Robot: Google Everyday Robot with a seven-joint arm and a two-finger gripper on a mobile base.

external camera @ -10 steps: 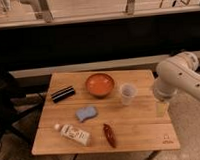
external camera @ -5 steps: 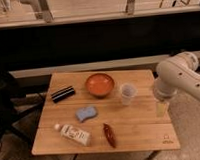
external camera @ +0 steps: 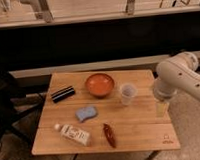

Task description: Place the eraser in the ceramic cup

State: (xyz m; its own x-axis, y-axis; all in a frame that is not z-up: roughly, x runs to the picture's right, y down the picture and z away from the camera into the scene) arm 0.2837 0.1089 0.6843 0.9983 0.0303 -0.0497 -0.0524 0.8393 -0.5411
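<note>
The black eraser (external camera: 63, 93) lies flat at the left side of the wooden table (external camera: 141, 133). The pale cup (external camera: 127, 93) stands upright right of the table's middle, beside an orange bowl. My gripper (external camera: 162, 110) hangs below the white arm (external camera: 181, 81) at the table's right edge. It points down, to the right of the cup and far from the eraser, and I see nothing in it.
An orange bowl (external camera: 99, 84) sits at the back middle. A blue sponge (external camera: 86, 113), a white bottle (external camera: 72, 134) lying on its side and a dark red object (external camera: 109, 134) lie toward the front. A dark wall and a railing run behind the table.
</note>
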